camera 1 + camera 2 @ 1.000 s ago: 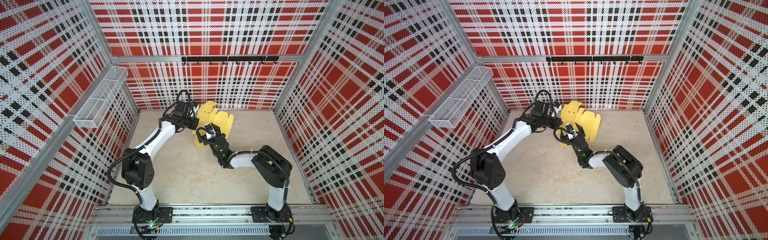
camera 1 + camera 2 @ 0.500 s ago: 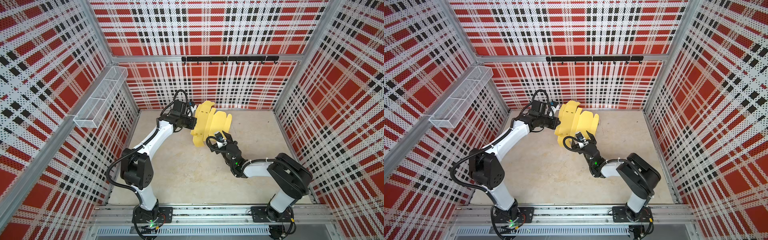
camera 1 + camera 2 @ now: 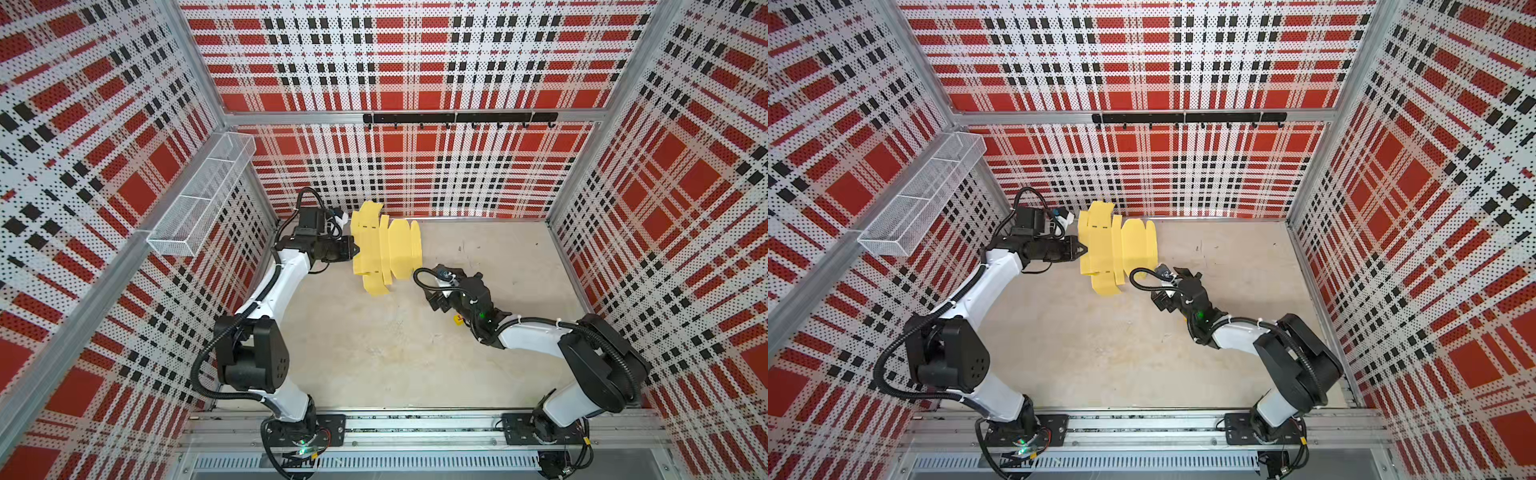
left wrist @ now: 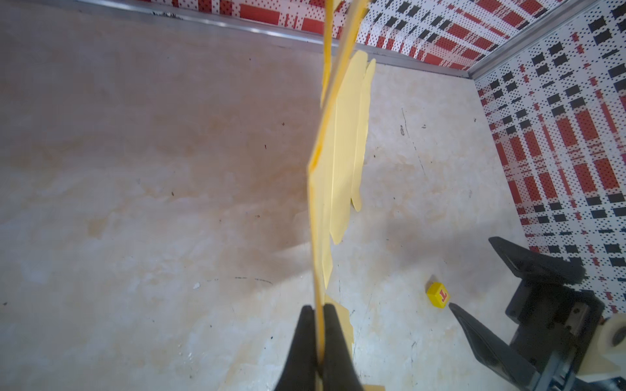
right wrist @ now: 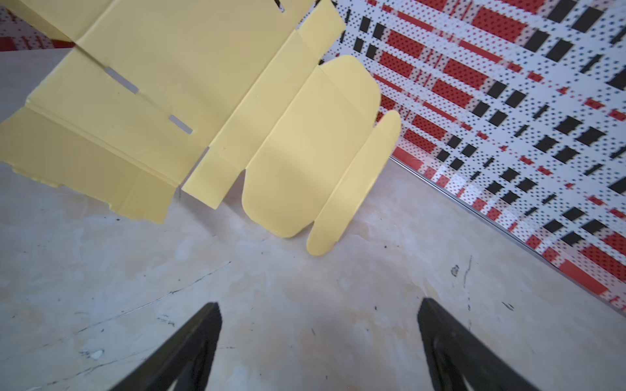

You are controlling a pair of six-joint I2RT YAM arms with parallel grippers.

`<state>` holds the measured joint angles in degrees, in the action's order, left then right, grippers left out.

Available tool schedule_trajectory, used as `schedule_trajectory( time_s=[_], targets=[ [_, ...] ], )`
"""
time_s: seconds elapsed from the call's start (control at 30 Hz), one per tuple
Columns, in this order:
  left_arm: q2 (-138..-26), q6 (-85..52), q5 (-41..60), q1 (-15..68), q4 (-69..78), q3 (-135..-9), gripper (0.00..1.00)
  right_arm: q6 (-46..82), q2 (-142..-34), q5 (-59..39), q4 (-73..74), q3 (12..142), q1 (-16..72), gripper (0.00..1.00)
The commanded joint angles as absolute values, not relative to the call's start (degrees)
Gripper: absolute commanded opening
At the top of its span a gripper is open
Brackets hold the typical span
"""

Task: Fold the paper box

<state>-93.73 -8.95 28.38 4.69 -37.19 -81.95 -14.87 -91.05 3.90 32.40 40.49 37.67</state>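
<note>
The paper box (image 3: 384, 249), a pale yellow die-cut sheet not yet folded, hangs spread out near the far edge of the worktop (image 3: 374, 353), a little left of its middle. Its slots, creases and rounded end flaps face the right wrist camera (image 5: 203, 111), while the left wrist camera sees the same sheet almost edge-on (image 4: 342, 152). In both top views the sheet stands raised off the surface (image 3: 1117, 245); whether its lowest flap touches the worktop cannot be told.

The left gripper (image 3: 353, 250) pinches the sheet at its left edge, the two black fingers (image 4: 333, 338) pressed together with only the thin cardboard between them, and the white left arm reaches in from the near left.

The right gripper (image 5: 318, 303) hovers low over the bare worktop just to the right of the sheet, clear of it, its jaws spread wide with nothing between them. It also shows at the side of the left wrist view (image 4: 471, 272), jaws apart.

A tiny yellow cube with a red letter (image 4: 438, 295) sits on the worktop near the right gripper, partly hidden under the right arm in a top view (image 3: 459, 331).

A wire mesh basket (image 3: 203, 195) is mounted on the left wall, and a black hook rail (image 3: 457, 118) runs along the plaid back wall.
</note>
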Motion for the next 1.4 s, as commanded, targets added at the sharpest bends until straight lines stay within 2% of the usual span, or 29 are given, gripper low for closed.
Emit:
schedule_trajectory(
  time_s=[0.0, 0.17, 0.4, 0.8, 1.2, 1.37],
  targets=[
    [-95.30, -8.58, 30.46, 3.52, -40.70, -81.07, 0.00, -15.99, -93.43, -4.49, 30.03, 44.53, 37.88, 0.90],
    [-98.19, -7.79, 32.33, 2.21, -38.94, -78.57, 0.00, -17.17, -97.51, -7.22, 29.82, 48.14, 38.05, 0.89],
    [-104.15, -4.57, 35.53, 1.31, -41.32, -81.50, 0.00, -21.88, -102.35, -10.36, 23.57, 52.97, 39.99, 0.89],
    [-108.96, -0.69, 41.40, 0.50, -45.50, -85.76, 0.00, -27.48, -107.55, -9.01, 19.07, 55.29, 43.37, 0.90],
    [-111.01, 0.25, 43.16, 0.01, -47.29, -88.07, 0.00, -33.53, -111.15, 3.27, 22.82, 54.84, 46.55, 0.91],
    [-110.92, 0.07, 45.44, -0.08, -47.31, -87.98, 0.00, -35.69, -111.70, 4.35, 22.80, 54.90, 47.10, 0.91]
  ],
)
